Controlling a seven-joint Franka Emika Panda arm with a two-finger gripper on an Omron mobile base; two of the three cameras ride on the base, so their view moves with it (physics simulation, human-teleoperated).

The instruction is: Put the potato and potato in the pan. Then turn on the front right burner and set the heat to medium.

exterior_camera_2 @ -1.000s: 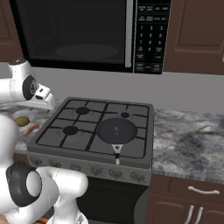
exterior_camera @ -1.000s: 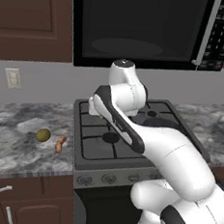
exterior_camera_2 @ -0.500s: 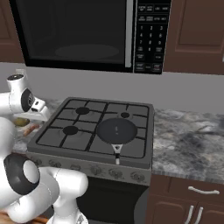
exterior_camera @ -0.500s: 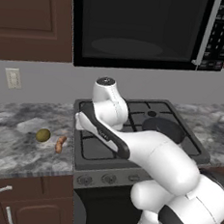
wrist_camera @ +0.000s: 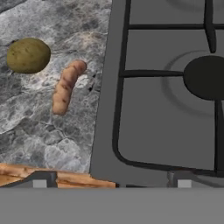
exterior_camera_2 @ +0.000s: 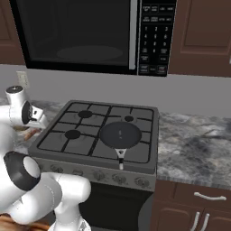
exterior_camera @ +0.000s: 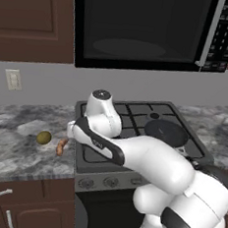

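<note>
elongated potato (wrist_camera: pixel 66 87), on counter (wrist_camera: pixel 52 140) beside round potato (wrist_camera: pixel 28 55): likely firm, light; grip across its middle. tool state: cannot tell.

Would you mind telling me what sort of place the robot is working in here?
It is a rendered home kitchen. A gas stove with a dark pan on its front right burner stands under a built-in microwave, with grey marble counters and dark wood cabinets around it.
</note>
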